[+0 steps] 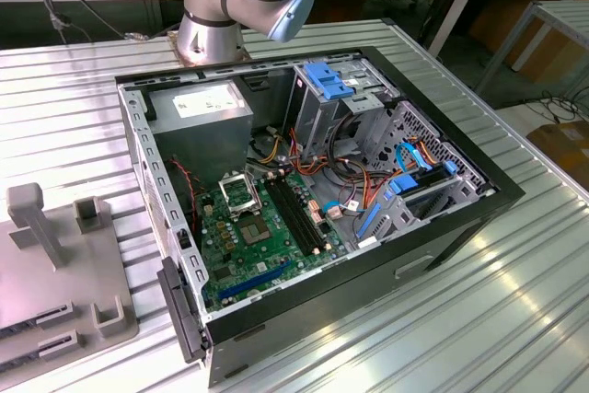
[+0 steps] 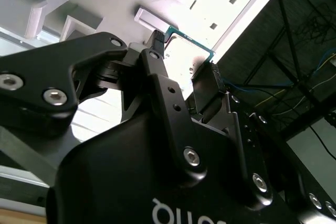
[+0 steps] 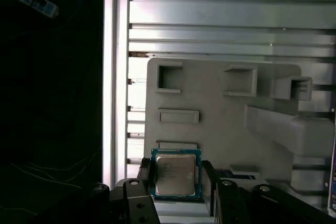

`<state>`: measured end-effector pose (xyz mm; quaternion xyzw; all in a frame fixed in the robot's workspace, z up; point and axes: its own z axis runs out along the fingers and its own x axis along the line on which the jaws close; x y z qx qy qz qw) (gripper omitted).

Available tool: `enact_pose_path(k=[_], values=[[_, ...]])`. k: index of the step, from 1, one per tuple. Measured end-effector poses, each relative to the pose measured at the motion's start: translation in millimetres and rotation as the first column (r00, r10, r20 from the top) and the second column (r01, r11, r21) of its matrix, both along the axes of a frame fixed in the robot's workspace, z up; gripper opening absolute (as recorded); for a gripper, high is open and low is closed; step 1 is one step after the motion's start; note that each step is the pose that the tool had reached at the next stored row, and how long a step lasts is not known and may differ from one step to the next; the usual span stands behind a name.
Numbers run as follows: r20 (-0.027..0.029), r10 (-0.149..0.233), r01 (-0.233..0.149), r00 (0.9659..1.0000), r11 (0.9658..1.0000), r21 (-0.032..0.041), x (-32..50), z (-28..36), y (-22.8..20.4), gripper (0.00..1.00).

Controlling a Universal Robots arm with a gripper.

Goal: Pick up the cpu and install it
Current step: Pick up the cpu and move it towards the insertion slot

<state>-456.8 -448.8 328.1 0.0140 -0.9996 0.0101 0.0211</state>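
In the first wrist view the cpu (image 3: 176, 174), a small square chip with a pale metal face and a green rim, sits between the black fingers (image 3: 145, 173) of my gripper (image 3: 176, 176). The gripper is shut on it by two opposite edges. It hangs well above the grey fixture tray (image 3: 220, 114). In the second wrist view the cpu's green edge (image 2: 190, 42) shows between the fingertips of the gripper (image 2: 184, 61). In the exterior view the open computer case (image 1: 479, 218) lies on the metal table, with the green motherboard (image 1: 241, 260) and its silver framed socket (image 1: 237, 192) inside.
The grey fixture tray (image 1: 55, 264) with upright posts and slots stands at the exterior view's left, beside the case. The arm's base (image 1: 216, 25) rises behind the case. A power supply (image 1: 207, 108), drive cage (image 1: 336, 89) and loose cables (image 1: 359, 181) crowd the case.
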Motion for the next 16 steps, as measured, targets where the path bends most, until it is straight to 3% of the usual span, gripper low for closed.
enact_pose_path(k=[16], values=[[-0.0033, 0.0, 0.0, 1.0, 1.0, 0.0001, 0.0, 8.0, 0.0, 0.47]])
